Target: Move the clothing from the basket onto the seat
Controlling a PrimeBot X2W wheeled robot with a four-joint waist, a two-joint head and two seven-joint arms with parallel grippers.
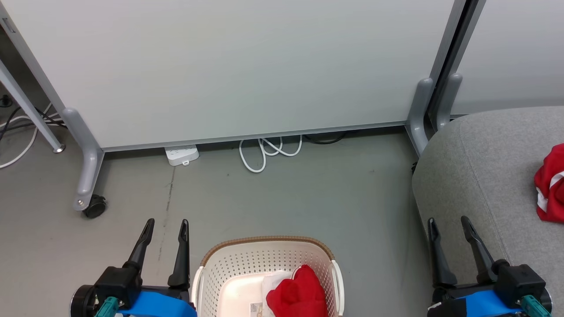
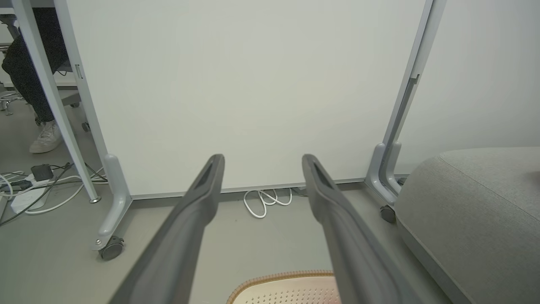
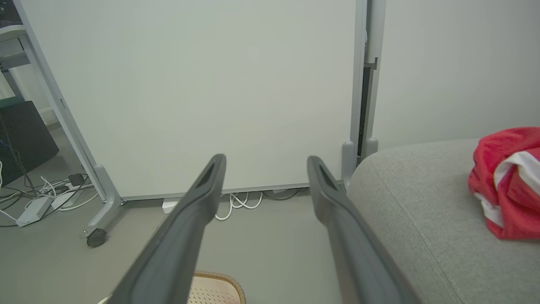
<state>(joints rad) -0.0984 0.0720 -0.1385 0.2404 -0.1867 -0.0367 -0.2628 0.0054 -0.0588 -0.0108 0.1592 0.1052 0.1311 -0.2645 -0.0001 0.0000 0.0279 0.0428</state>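
My left gripper (image 1: 167, 222) hovers at the near left, just left of the basket (image 1: 264, 241). Its two dark fingers are spread wide with nothing between them. My right gripper (image 1: 447, 220) hangs at the near right, by the left edge of the seat (image 1: 480, 167), spread just as wide and equally empty.

The basket sits on the grey floor (image 1: 308, 193) between my two grippers, close to me. A red garment (image 1: 299, 293) lies bunched in its right half, against the right wall, with a bit of white fabric (image 1: 275, 281) just to its left. I cannot tell whether that white belongs to the same piece. A second red garment (image 1: 551, 185), striped with white, lies crumpled on the seat at the far right, well apart from both grippers.

Beyond the basket, a pale partition panel (image 1: 246, 66) on castors stands across the far side. A white cable (image 1: 269, 152) is coiled at its foot, and a white power strip (image 1: 181, 155) lies to the left of the cable.
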